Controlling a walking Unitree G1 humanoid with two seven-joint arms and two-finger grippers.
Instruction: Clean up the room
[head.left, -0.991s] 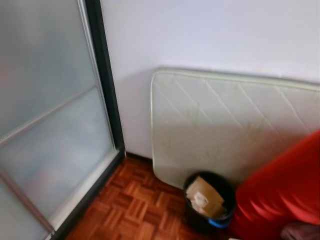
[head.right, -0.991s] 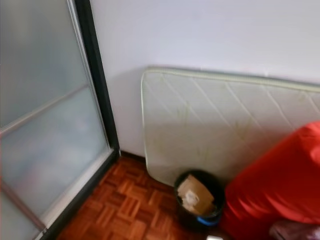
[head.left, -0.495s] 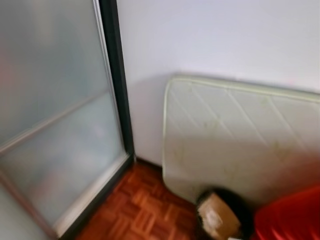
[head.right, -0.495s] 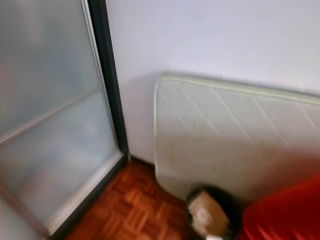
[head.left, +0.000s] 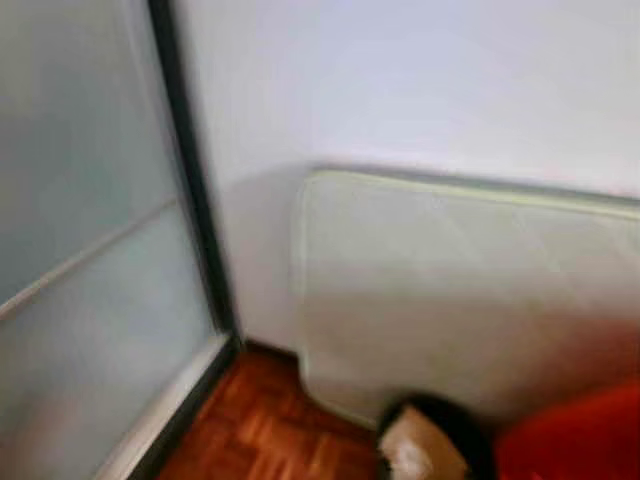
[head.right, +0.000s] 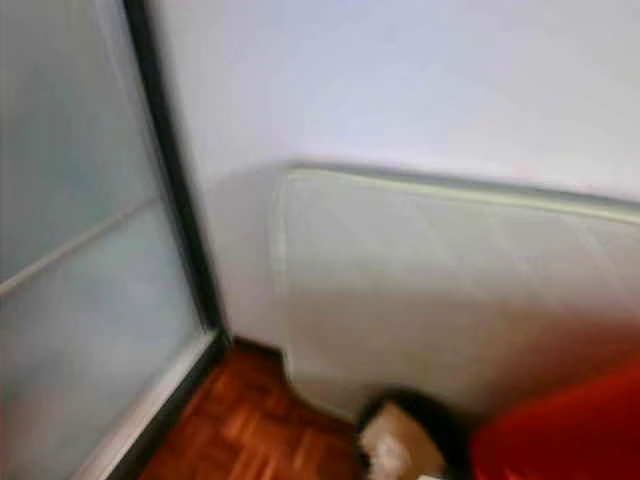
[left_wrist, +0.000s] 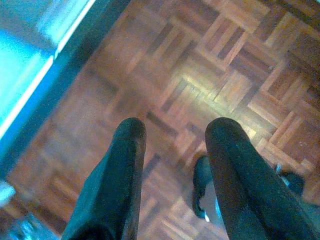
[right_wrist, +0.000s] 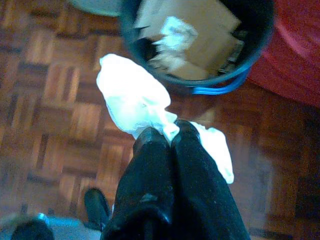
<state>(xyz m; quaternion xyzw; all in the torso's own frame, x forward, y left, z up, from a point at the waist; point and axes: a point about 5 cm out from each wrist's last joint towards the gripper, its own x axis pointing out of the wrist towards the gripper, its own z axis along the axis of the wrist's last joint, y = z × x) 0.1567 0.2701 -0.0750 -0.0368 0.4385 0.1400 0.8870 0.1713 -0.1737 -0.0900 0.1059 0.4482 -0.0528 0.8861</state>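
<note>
My right gripper (right_wrist: 171, 134) is shut on a crumpled white tissue (right_wrist: 132, 97), which hangs above the parquet floor just short of a black trash bin (right_wrist: 197, 42). The bin holds brown cardboard and crumpled paper. In the eye views the bin (head.left: 432, 448) stands at the bottom of the picture, against a leaning mattress (head.left: 470, 290). My left gripper (left_wrist: 172, 130) is open over bare parquet, with nothing between its fingers.
A pale quilted mattress leans on the white wall. A frosted glass sliding door with a dark frame (head.left: 190, 200) stands on the left. A red cushion or beanbag (head.left: 575, 435) sits beside the bin on the right. My black foot (left_wrist: 202, 187) is on the parquet floor.
The head camera has tilted up and swung, so the bin and red cushion slid toward the bottom edge; the picture is blurred. Nothing in the room itself has visibly moved.
</note>
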